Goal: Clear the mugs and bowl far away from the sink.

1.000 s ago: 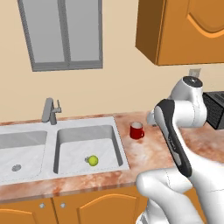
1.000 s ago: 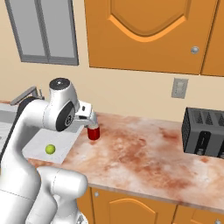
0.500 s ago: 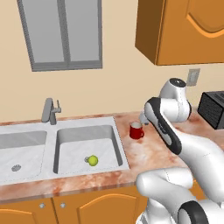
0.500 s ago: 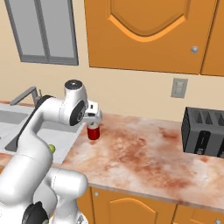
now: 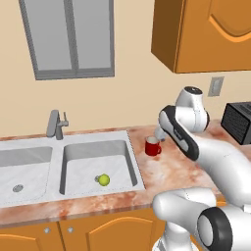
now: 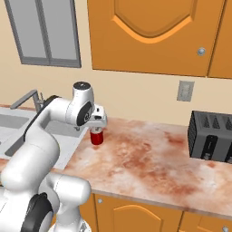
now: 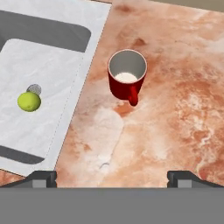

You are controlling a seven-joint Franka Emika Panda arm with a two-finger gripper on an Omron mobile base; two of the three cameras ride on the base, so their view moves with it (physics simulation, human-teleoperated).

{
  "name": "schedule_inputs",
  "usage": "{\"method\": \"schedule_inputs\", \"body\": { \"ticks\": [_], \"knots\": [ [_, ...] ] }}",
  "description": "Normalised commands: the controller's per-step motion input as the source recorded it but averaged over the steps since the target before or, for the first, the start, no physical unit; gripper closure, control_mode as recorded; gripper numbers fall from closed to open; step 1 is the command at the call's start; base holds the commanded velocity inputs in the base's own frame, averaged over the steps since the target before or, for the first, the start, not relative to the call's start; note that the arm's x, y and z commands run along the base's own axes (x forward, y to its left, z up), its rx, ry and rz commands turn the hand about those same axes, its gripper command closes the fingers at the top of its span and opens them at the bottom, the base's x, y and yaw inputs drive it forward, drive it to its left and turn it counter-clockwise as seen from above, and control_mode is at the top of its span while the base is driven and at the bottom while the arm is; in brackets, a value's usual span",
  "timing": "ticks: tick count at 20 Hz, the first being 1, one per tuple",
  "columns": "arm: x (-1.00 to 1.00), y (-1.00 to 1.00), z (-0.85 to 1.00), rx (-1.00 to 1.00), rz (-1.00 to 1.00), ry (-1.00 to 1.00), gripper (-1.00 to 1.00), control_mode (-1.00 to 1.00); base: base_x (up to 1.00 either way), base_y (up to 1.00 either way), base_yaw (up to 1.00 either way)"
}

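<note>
The sink (image 5: 68, 162) is seen almost whole from the left base view: two grey basins set into the reddish marbled counter (image 6: 149, 158), with an upright faucet (image 5: 55, 125) behind the divide. From the right base view the sink (image 6: 9, 131) is largely covered by the arm, and only a strip of it and the faucet (image 6: 27, 97) are seen at the left edge. In the hand view one basin (image 7: 39, 87) is cut off by the frame.

The black toaster (image 6: 210, 136) is shown mostly from the right base view, against the wall under a wall outlet (image 6: 184, 90); from the left base view the toaster (image 5: 238, 122) is clipped by the frame edge.

In the basin nearer the counter a small yellow-green ball (image 5: 103, 180) lies on the floor; in the hand view the ball (image 7: 29, 101) is found just beside the round drain (image 7: 35, 89), which it partly covers. The other basin holds nothing but its drain (image 5: 17, 188).

The red mug (image 7: 127, 80) stands upright on the counter, just beside the sink's rim, its handle turned toward the camera; its pale inside bottom is seen and no contents can be made out. From the left base view the mug (image 5: 153, 146) is seen whole, and from the right base view the mug (image 6: 96, 137) is seen below the gripper (image 6: 97, 126).

The gripper (image 7: 112, 177) hangs above the mug without touching it. Its fingertips (image 7: 41, 177) are spread wide apart, with nothing between them.
</note>
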Motion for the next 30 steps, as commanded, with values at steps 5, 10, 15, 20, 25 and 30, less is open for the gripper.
{"method": "schedule_inputs", "body": {
  "ticks": [5,10,15,20,25,30],
  "knots": [
    [0.18,0.00,-0.34,-0.02,0.02,0.00,-1.00,-1.00,0.00,0.00,0.00],
    [0.33,0.00,-0.30,-0.03,0.04,0.00,-1.00,-1.00,0.00,0.00,0.00],
    [0.28,-0.01,-0.14,0.00,0.06,0.01,-1.00,-1.00,0.00,0.00,0.00],
    [0.28,-0.03,-0.08,0.00,0.06,0.02,-1.00,-1.00,0.00,0.00,0.00],
    [0.24,-0.08,-0.12,0.00,0.06,0.00,-1.00,-1.00,0.00,0.00,0.00],
    [0.19,-0.04,-0.07,0.00,0.05,0.02,-1.00,-1.00,0.00,0.00,0.00]
  ]
}}
